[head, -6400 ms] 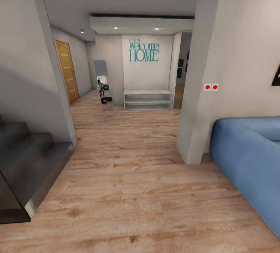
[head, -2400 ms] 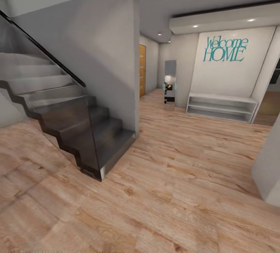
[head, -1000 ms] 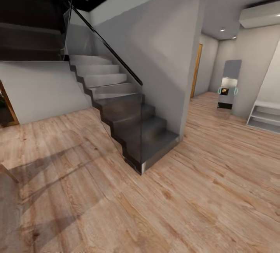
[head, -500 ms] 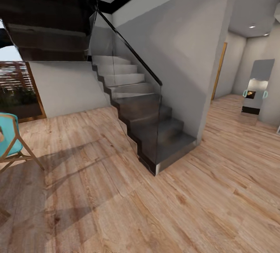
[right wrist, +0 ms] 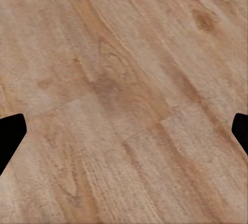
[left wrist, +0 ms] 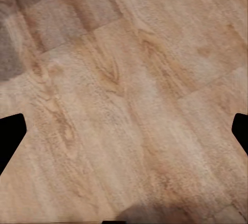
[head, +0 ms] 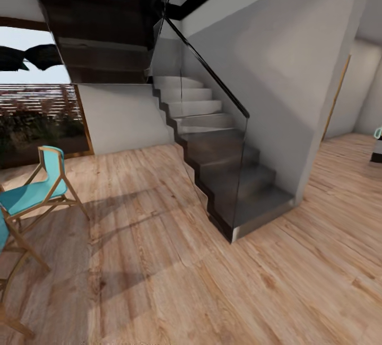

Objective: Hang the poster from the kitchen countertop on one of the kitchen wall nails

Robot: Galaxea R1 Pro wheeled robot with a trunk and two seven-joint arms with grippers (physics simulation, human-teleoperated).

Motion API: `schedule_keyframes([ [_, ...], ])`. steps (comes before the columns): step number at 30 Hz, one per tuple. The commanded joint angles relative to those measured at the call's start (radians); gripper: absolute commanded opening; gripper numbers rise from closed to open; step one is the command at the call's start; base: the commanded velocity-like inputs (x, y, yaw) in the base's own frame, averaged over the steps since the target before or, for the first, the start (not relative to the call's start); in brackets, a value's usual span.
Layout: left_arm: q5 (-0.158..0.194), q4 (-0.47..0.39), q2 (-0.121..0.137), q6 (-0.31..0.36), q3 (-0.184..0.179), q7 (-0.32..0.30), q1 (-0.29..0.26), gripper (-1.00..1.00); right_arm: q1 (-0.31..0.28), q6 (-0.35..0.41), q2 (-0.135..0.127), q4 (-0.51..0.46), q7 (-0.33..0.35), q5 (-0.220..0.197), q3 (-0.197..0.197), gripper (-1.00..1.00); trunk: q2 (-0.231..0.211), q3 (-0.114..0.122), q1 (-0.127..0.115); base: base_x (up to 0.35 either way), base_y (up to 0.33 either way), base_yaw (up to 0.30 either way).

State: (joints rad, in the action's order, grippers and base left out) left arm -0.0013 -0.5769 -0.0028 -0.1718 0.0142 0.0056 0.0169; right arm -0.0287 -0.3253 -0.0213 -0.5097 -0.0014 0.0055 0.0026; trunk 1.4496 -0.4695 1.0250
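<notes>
At about nine o'clock in the head view stands a turquoise-seated chair with a slim light-wood frame [head: 37, 196], with part of a second like it at the lower left edge; behind them a tall wood-framed window [head: 37, 106] looks onto dark greenery. Toward twelve o'clock rises a dark-stepped staircase with a clear glass balustrade and black handrail [head: 217, 143], set against a plain grey wall [head: 286, 69], and at three o'clock a hallway opens with a light wooden door edge [head: 335, 95]. A pale oak plank floor [head: 175, 281] runs under everything. The poster and the kitchen countertop are nowhere among these things, so the robot is judged to be in transit, with pick-up not yet begun. In the left wrist view, the left gripper [left wrist: 124, 136] shows dark fingertips far apart at the picture's two edges with bare planks between; the right gripper [right wrist: 124, 136] looks the same in its own view, wide and carrying nothing. The risks I see: the base could clip the chair legs or the nearly invisible glass panel and the bottom step's corner if it steers close, and it might head down the wrong way with no kitchen in sight.
</notes>
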Motion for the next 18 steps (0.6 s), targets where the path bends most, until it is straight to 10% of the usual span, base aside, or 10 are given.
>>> schedule_keyframes([
  [1,0.0,-0.001,0.0,-0.002,0.001,0.001,0.001,1.0,0.0,-0.003,0.0,0.001,0.0,0.001,0.0,1.0,0.0,-0.001,0.0,0.0,0.0,0.293],
  [18,0.0,-0.001,0.0,-0.002,0.001,0.001,0.001,1.0,-0.001,-0.003,0.0,0.002,0.0,0.001,0.002,1.0,0.0,-0.001,0.0,0.0,0.0,0.293],
])
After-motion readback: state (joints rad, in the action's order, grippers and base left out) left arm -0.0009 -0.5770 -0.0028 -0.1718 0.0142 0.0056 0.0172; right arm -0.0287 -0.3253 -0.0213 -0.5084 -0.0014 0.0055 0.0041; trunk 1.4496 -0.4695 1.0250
